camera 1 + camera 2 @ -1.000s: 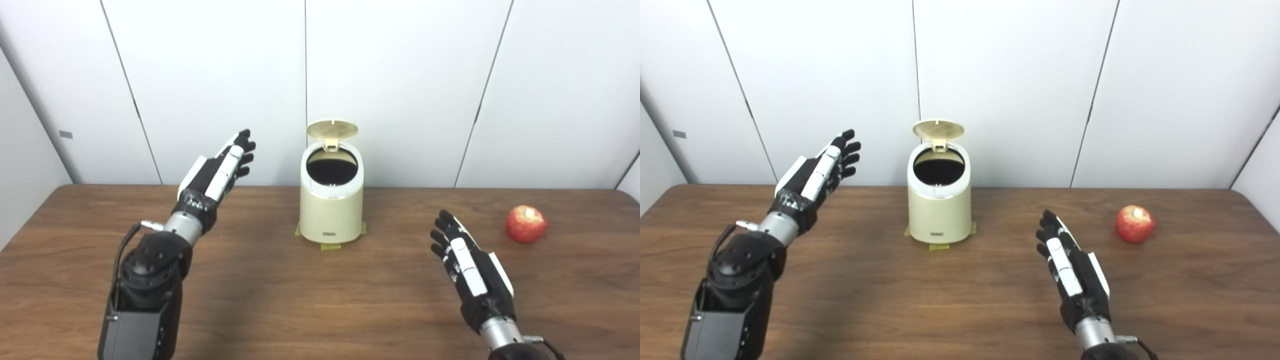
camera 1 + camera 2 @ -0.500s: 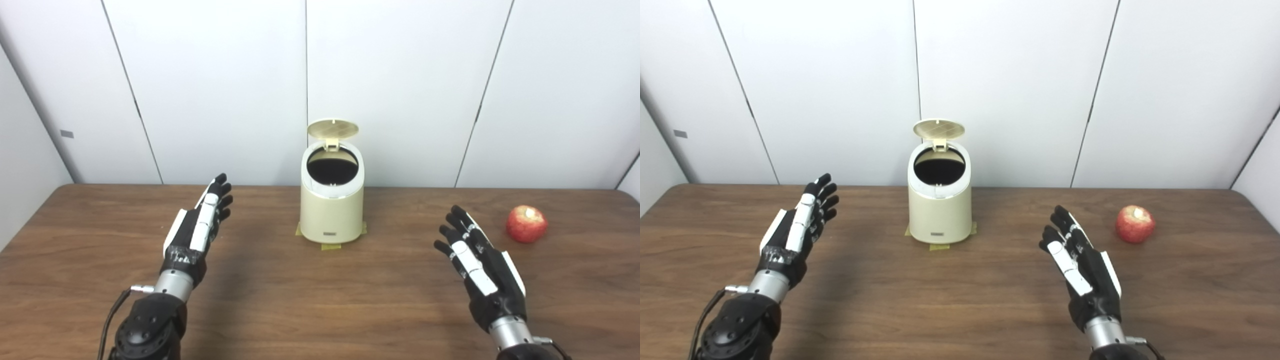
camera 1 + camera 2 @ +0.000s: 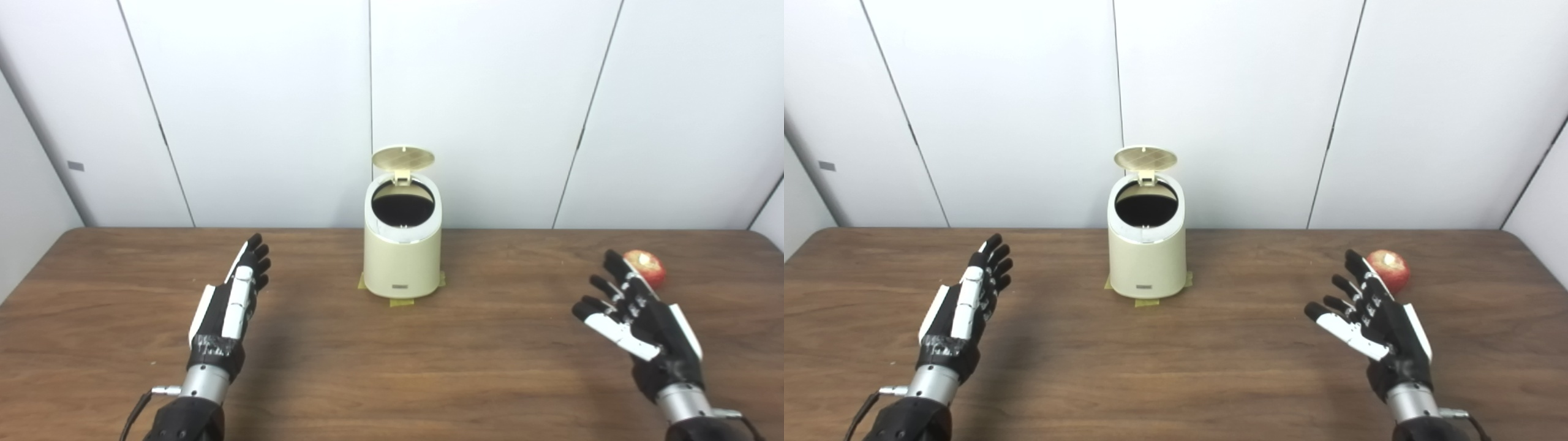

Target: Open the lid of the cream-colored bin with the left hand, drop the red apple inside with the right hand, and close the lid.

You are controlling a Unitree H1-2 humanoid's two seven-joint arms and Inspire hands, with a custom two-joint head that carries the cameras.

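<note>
A dark brown wood-grain table (image 3: 392,373) fills the lower half of both views, its far edge meeting a wall of plain white panels (image 3: 257,98) divided by thin dark vertical seams. A small grey tag (image 3: 75,166) sits low on the left panel.

Near the table's far edge, about centre, stands the small cream-coloured cylindrical plastic bin (image 3: 402,257). Its round hinged lid (image 3: 403,157) is tipped up at the back, and the dark round opening (image 3: 403,209) is exposed. Bits of yellowish tape (image 3: 399,301) show at the bin's base on the table.

The left robot hand (image 3: 231,306), black with white plates, is over the table well to the left of the bin. Its fingers are stretched forward and close together, and it grips nothing.

The right robot hand (image 3: 1375,318) is on the right side of the table, released, its fingers (image 3: 1338,285) spread apart and pointing up and away. It holds nothing. The round red apple (image 3: 1389,269), with a pale patch at its top, rests on the table just behind this hand's fingertips, partly hidden by them in the left eye view. Whether they touch cannot be told. The apple lies well apart from the bin.
</note>
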